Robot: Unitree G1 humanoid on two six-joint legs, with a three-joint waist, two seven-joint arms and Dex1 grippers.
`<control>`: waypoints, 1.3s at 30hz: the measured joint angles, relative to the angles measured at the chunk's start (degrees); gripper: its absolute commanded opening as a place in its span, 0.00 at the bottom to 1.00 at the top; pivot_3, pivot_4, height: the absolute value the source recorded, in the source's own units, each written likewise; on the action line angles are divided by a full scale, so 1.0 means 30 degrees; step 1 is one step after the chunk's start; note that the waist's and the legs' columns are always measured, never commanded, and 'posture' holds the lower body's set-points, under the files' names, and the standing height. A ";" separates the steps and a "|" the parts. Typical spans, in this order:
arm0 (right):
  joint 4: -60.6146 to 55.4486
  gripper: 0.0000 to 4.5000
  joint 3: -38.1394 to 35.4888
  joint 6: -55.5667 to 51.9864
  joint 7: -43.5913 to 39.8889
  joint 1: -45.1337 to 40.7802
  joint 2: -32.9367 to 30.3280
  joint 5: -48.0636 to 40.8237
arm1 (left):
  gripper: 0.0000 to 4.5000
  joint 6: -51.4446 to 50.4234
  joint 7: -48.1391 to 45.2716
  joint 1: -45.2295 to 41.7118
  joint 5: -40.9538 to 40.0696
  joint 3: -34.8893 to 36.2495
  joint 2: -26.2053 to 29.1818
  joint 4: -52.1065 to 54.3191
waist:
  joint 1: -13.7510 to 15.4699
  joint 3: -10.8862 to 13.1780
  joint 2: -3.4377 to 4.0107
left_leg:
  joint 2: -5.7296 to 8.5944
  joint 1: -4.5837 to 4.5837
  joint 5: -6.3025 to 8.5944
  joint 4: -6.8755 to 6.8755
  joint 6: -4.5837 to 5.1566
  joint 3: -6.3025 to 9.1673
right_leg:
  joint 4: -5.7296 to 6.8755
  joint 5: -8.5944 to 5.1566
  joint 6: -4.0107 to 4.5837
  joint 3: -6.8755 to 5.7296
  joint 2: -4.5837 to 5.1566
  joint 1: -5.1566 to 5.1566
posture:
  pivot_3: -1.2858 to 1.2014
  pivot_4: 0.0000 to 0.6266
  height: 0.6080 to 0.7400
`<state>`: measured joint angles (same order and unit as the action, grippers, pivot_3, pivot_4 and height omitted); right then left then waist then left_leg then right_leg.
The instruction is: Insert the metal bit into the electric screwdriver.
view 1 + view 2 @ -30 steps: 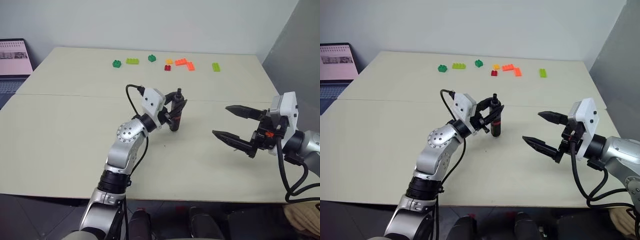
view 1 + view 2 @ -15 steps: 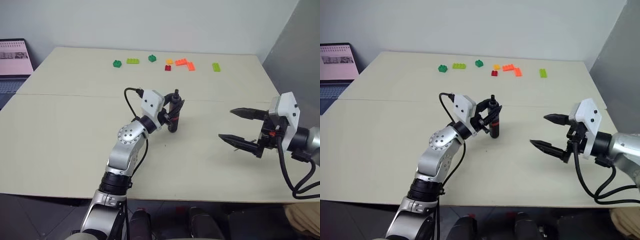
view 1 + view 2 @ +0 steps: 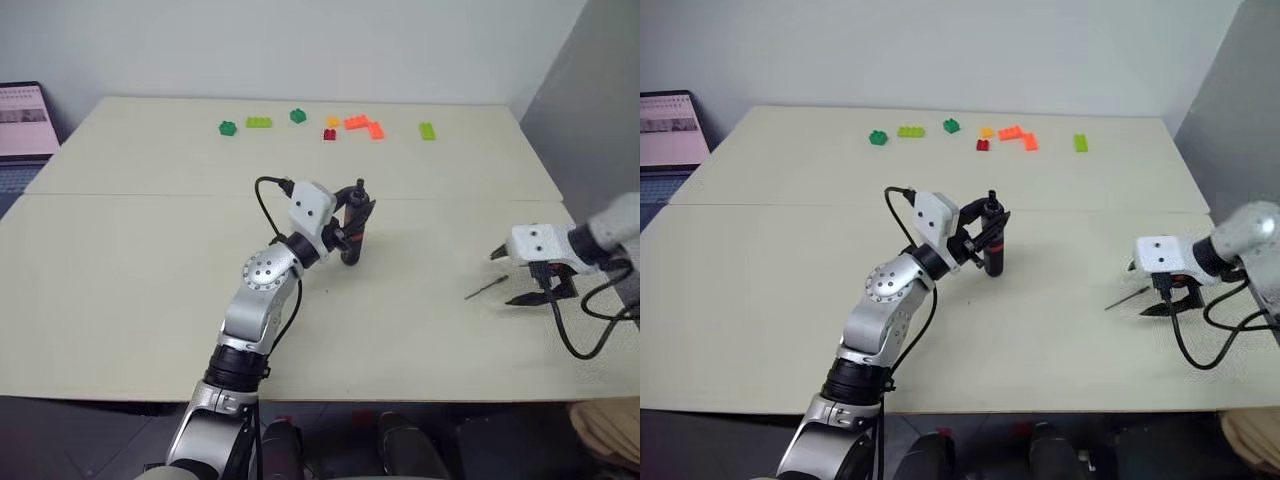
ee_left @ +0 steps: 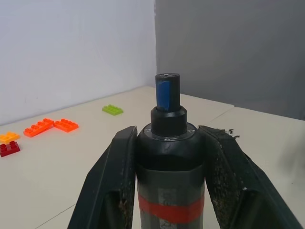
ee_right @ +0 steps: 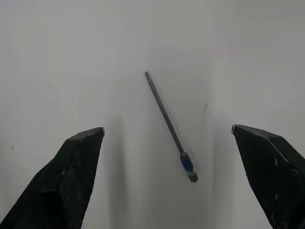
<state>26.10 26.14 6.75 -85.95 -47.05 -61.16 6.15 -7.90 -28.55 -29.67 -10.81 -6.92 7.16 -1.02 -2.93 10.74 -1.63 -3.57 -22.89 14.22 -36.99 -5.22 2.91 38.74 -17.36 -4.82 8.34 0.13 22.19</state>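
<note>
Metal bit flat on worktop, lower right. R end effector open above it; L end effector clamps electric screwdriver upright. Step: bit pickup; next, descend & close.

A wide cream bench is being crossed by a seam, backed by a pale wall and a grey panel beyond the right pincer. A laptop is being displayed left of the left pincer.
</note>
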 measured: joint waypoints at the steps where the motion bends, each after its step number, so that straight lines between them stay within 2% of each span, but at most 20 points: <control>1: 0.1300 1.00 0.0441 0.0939 -0.0083 -0.0770 0.0532 0.0746 | 0.37 0.0001 0.0058 0.0025 0.0024 0.0000 0.0000 0.0030 | 0.0006 0.0003 0.0008 | 0.0007 0.0003 0.0000 0.0004 0.0000 -0.0002 | -0.0002 0.0001 0.0001 0.0000 0.0009 -0.0003 | 0.52 0.24 1.00; 6: 0.6523 1.00 0.2167 0.5085 -0.0163 -0.3304 0.2386 0.3638 | 0.37 -0.0004 0.0161 0.0164 0.0070 -0.0013 0.0017 0.0238 | -0.0005 0.0006 0.0013 | 0.0008 0.0005 -0.0002 0.0009 -0.0004 -0.0003 | 0.0013 0.0004 0.0006 -0.0010 0.0024 -0.0003 | 0.52 0.24 1.00; 11: 0.9424 1.00 0.2321 0.7305 0.0133 -0.4059 0.3392 0.4851 | 0.37 -0.0024 0.0281 0.0306 0.0144 0.0011 0.0101 0.0401 | -0.0017 0.0007 0.0015 | 0.0011 0.0015 -0.0004 -0.0001 -0.0006 -0.0003 | 0.0043 0.0005 0.0008 -0.0010 0.0028 -0.0008 | 0.52 0.24 1.00; 18: 1.0383 1.00 0.2158 0.8509 0.0296 -0.4423 0.3848 0.5189 | 0.37 -0.0056 0.0521 0.0456 0.0224 0.0018 0.0144 0.0554 | -0.0108 0.0005 0.0018 | 0.0009 0.0051 -0.0006 -0.0002 -0.0010 -0.0001 | 0.0061 0.0007 0.0008 -0.0011 0.0025 -0.0039 | 0.52 0.24 1.00; 19: 1.0479 0.94 0.2149 0.8549 0.0301 -0.4461 0.3906 0.5216 | 0.37 -0.0056 0.0524 0.0462 0.0226 0.0018 0.0153 0.0554 | -0.0112 0.0005 0.0017 | 0.0009 0.0056 -0.0006 -0.0002 -0.0009 -0.0001 | 0.0061 0.0007 0.0008 -0.0012 0.0025 -0.0044 | 0.52 0.24 1.00; 21: 1.0551 0.91 0.2138 0.8595 0.0318 -0.4489 0.3967 0.5267 | 0.37 -0.0057 0.0526 0.0466 0.0228 0.0018 0.0165 0.0554 | -0.0120 0.0005 0.0017 | 0.0008 0.0064 -0.0006 -0.0002 -0.0010 0.0000 | 0.0061 0.0007 0.0008 -0.0012 0.0024 -0.0052 | 0.52 0.24 1.00; 23: 1.0702 0.77 0.2129 0.8766 0.0327 -0.4580 0.4130 0.5397 | 0.37 -0.0070 0.0531 0.0469 0.0245 0.0019 0.0207 0.0553 | -0.0160 0.0005 0.0017 | 0.0009 0.0087 -0.0005 -0.0004 -0.0010 -0.0001 | 0.0061 0.0007 0.0007 -0.0009 0.0023 -0.0072 | 0.52 0.24 1.00; 25: 1.0782 0.69 0.2122 0.8824 0.0327 -0.4607 0.4224 0.5427 | 0.37 -0.0088 0.0532 0.0484 0.0251 0.0019 0.0233 0.0552 | -0.0180 0.0005 0.0017 | 0.0008 0.0112 -0.0005 -0.0006 -0.0010 0.0000 | 0.0060 0.0008 0.0006 -0.0009 0.0022 -0.0102 | 0.52 0.24 1.00; 36: 1.0932 0.09 0.1925 0.8867 0.0330 -0.4782 0.4729 0.5756 | 0.37 -0.0109 0.0523 0.0552 0.0258 0.0011 0.0349 0.0552 | -0.0262 0.0005 0.0017 | 0.0009 0.0185 -0.0005 -0.0008 -0.0009 0.0006 | 0.0054 0.0009 0.0003 -0.0007 0.0016 -0.0182 | 0.52 0.24 1.00; 38: 1.0932 0.01 0.1890 0.8882 0.0357 -0.4781 0.4738 0.5792 | 0.37 -0.0104 0.0513 0.0552 0.0259 0.0010 0.0352 0.0552 | -0.0261 0.0005 0.0017 | 0.0009 0.0185 -0.0005 -0.0008 -0.0009 0.0006 | 0.0054 0.0009 0.0003 -0.0007 0.0017 -0.0182 | 0.52 0.24 1.00; 39: 1.0928 0.00 0.1886 0.8904 0.0368 -0.4782 0.4736 0.5809 | 0.37 -0.0099 0.0508 0.0552 0.0261 0.0009 0.0357 0.0552 | -0.0261 0.0005 0.0017 | 0.0010 0.0185 -0.0005 -0.0008 -0.0009 0.0006 | 0.0053 0.0009 0.0003 -0.0007 0.0017 -0.0182 | 0.52 0.24 1.00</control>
<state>58.88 31.80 33.46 -84.84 -61.39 -46.95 23.57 -8.19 -27.03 -28.02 -10.03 -6.89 8.23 0.64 -3.71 10.76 -1.58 -3.55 -22.33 14.21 -37.01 -5.25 2.93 38.90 -17.34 -4.81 8.32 0.18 21.65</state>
